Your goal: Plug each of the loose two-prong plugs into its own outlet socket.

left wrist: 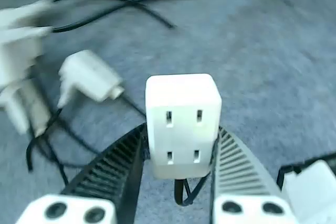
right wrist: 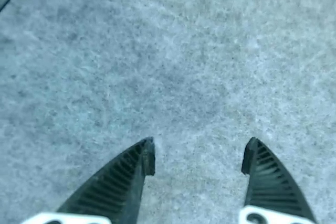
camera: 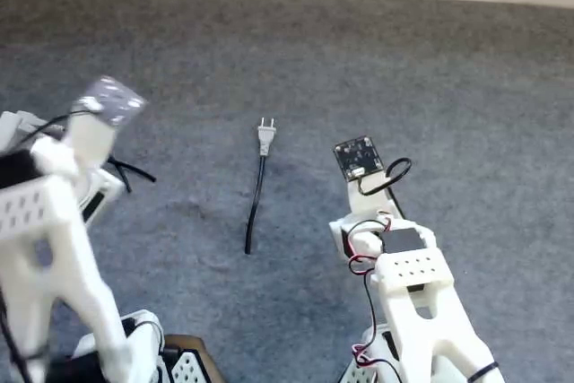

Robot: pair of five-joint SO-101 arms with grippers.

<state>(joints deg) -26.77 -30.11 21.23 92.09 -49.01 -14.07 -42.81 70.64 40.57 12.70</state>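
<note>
Between our left fingers (left wrist: 118, 166) we clench a white plastic outlet socket block (left wrist: 182, 114). Our right fingers (right wrist: 131, 174) hang released over the grey carpeted desk (right wrist: 210, 51).

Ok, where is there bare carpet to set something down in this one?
Free: the wide carpet beyond the lone plug and right arm, and the patch under the open fingers of the right gripper. Crowded: around the left gripper, shut on the socket block, where a white plug and black cords tangle.

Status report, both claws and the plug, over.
Left claw shut on outlet block. Right claw open over carpet. Loose plug lies free, untouched.
</note>
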